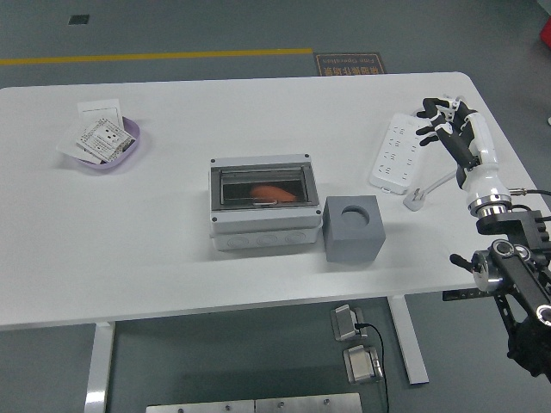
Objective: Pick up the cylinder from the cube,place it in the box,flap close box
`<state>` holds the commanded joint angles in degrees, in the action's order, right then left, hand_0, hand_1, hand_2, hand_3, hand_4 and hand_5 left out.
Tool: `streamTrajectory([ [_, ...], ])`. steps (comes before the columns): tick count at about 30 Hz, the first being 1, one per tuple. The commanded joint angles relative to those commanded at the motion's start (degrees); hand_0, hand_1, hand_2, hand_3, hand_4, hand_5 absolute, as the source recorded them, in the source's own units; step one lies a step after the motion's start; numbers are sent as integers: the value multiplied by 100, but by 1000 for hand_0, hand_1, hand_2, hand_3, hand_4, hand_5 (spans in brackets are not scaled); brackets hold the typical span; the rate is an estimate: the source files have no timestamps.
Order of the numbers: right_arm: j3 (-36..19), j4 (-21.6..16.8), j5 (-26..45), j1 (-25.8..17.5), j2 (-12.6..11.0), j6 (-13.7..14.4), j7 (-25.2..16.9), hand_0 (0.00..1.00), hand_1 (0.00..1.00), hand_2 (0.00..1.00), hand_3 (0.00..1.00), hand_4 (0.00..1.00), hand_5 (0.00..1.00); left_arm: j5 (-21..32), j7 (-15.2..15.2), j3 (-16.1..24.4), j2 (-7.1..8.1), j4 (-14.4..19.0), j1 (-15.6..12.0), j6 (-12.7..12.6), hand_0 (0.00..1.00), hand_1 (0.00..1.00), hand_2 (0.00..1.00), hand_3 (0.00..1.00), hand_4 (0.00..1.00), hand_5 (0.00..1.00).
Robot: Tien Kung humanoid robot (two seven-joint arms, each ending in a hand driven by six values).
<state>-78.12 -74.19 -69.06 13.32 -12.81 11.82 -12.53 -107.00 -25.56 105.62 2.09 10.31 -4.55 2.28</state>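
Observation:
A grey box (263, 206) stands at the table's middle with its clear flap down. An orange cylinder (274, 192) lies inside, seen through the flap. A grey cube (353, 228) with an empty round hole in its top stands right of the box, touching it. My right hand (443, 125) hovers over the table's right side, fingers spread and empty, well away from the cube and box. My left arm is out of view.
A white power strip (394, 159) with its cable and plug (415, 200) lies under and left of my right hand. A purple bowl (129, 151) holding paper packets sits at the far left.

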Motion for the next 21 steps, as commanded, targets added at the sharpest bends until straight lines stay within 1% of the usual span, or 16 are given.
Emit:
streamTrajectory([
  [5,17,-39,-40,11,-43,40,17,327,401,577,625,919,651,-99,42,93,-4,0,-15,5,642,692,667,672,773,509],
  [9,-14,-105,-57,-29,-55,56,9,327,401,577,625,919,651,-99,56,96,-42,0,-38,10,642,692,667,672,773,509],
  [15,-50,-190,-59,-62,-72,87,-10,325,401,576,623,907,655,5,50,44,-110,0,-94,2,643,692,667,671,770,508],
  [21,-41,-193,-25,-65,-57,102,-31,325,401,591,620,897,658,106,44,5,-111,0,-118,-20,642,692,667,673,768,507],
])
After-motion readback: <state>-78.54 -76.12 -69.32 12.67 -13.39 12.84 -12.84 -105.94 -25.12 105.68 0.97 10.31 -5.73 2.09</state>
